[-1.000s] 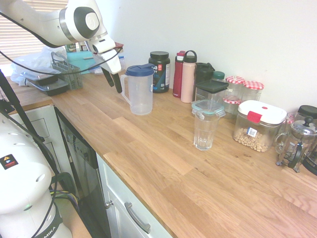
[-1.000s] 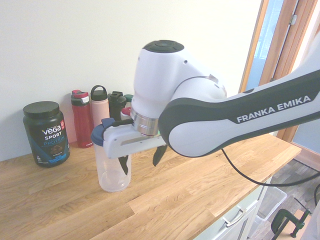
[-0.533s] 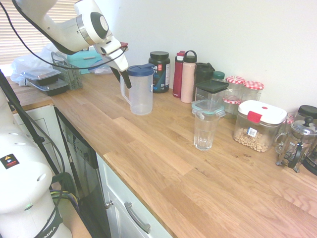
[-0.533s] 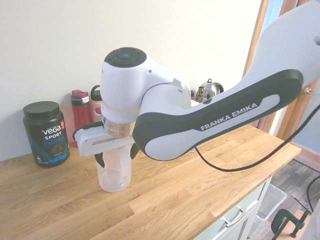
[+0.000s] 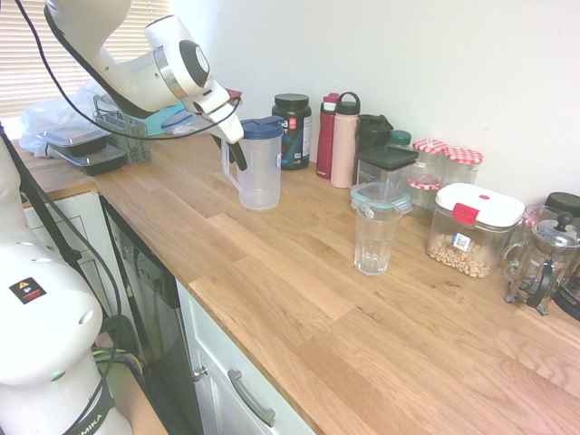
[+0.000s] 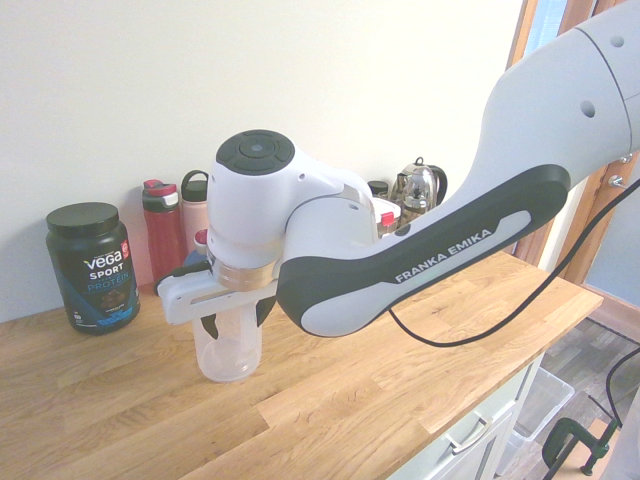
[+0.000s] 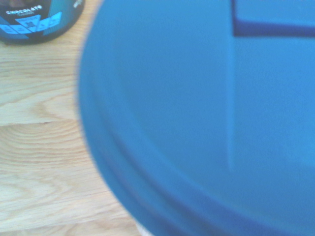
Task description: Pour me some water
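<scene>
Wooden countertop (image 5: 299, 272), running along a white wall. Clear plastic pitcher (image 5: 257, 172) with blue lid (image 5: 260, 127), upright near the back of the counter, handle turned toward the arm's side; in the wrist view the lid (image 7: 206, 123) fills most of the picture, blurred. White arm's gripper (image 5: 237, 152) tilted down at the pitcher's handle side, dark fingers (image 6: 209, 325) straddling the pitcher's handle just below the lid; jaws still nearly fully open, just starting to close around it, and whether the pads actually press the plastic cannot be told. Empty ribbed drinking glass (image 5: 374, 237), upright, well apart from the pitcher toward the counter's middle. Behind the pitcher, against the wall: black protein tub (image 5: 292, 130), labelled Vega Sport in the second exterior view (image 6: 92, 266); red bottle (image 5: 326, 136); pink bottle (image 5: 344, 140) with black loop cap; dark container (image 5: 373, 131) beside them. Further along: glass storage box with teal lid (image 5: 381, 195); clear canister with black lid (image 5: 387, 168); jars with red-checked lids (image 5: 449, 159); clear tub with white lid and red clasp (image 5: 471, 228), holding pale round pieces; French press (image 5: 544, 263). Far end behind the arm: grey basket (image 5: 122, 131) and dark trays (image 5: 86, 154).
</scene>
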You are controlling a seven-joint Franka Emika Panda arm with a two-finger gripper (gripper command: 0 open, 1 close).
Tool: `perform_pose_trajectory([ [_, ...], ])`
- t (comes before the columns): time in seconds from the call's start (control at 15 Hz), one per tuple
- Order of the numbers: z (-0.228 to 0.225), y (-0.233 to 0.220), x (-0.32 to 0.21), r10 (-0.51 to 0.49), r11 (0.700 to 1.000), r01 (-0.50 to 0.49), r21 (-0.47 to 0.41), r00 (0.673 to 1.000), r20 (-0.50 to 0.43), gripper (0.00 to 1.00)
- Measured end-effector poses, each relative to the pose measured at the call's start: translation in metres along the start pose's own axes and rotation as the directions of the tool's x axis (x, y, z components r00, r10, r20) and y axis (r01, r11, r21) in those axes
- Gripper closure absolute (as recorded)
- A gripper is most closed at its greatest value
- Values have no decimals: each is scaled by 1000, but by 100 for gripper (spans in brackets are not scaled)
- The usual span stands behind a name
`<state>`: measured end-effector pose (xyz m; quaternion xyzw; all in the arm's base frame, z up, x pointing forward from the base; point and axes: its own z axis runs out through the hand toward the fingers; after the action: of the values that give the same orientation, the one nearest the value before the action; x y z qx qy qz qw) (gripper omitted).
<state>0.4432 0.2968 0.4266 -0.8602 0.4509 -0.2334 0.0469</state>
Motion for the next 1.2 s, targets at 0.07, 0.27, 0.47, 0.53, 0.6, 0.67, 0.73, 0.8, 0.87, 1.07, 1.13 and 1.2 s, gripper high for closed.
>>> perform_pose_trajectory([
  [0.07, 0, 0, 1, 2, 1000, -2, 1, 1000, 0, 100],
  [0.27, -2, 4, 0, -2, 1000, 2, 7, 1000, -1, 100],
  [0.47, -4, 6, -1, -3, 1000, 3, 11, 1000, -3, 100],
  [0.53, -4, 6, -1, -4, 1000, 4, 11, 1000, -3, 100],
  [0.6, -3, 7, -1, -4, 1000, 4, 10, 1000, -2, 100],
  [0.67, -2, 9, -2, -5, 1000, 5, 9, 1000, -1, 100],
  [0.73, -2, 10, -1, -5, 1000, 5, 11, 1000, -1, 100],
  [0.8, -2, 12, -1, -4, 1000, 4, 14, 1000, -2, 100],
  [0.87, -3, 13, 0, -3, 1000, 3, 15, 1000, -3, 100],
  [1.07, -6, 22, 4, 1, 1000, -1, 24, 1000, -13, 100],
  [1.13, -11, 28, 6, -3, 1000, 4, 28, 1000, -19, 100],
  [1.2, -18, 34, 8, -22, 999, 22, 32, 1000, -18, 100],
])
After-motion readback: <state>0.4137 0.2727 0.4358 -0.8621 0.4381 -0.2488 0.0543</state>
